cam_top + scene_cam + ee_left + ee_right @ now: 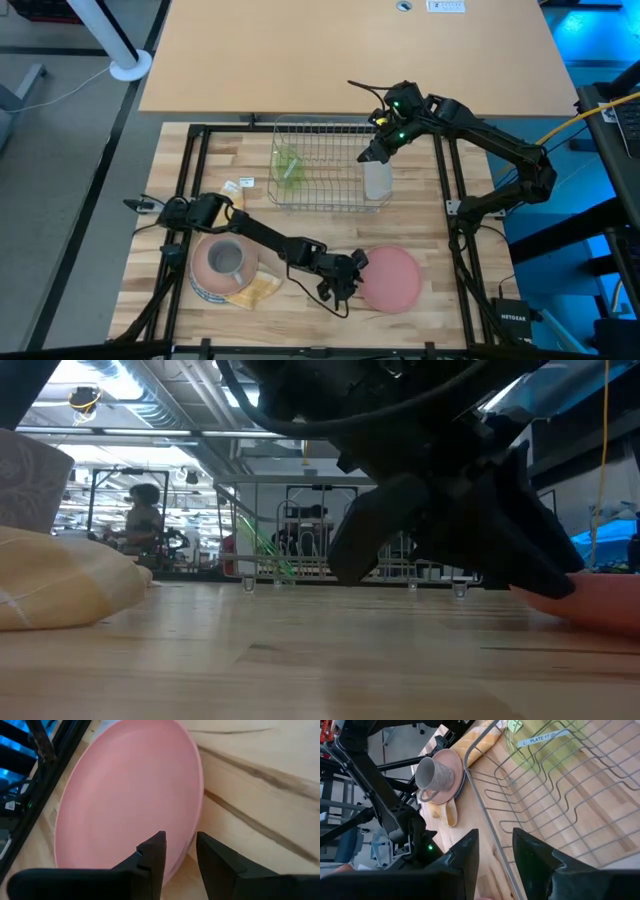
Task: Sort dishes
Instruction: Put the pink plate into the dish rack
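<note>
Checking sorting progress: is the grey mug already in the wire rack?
No, the grey mug sits on a pink plate outside the wire rack.

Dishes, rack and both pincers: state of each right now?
Pink plate: flat on the table, rim between the left pincer's fingers.
Grey mug: upright atop the pink dishes.
Wire rack: upright, holding a green plate.
Left pincer: open at the plate's edge.
Right pincer: open, above the rack.
</note>
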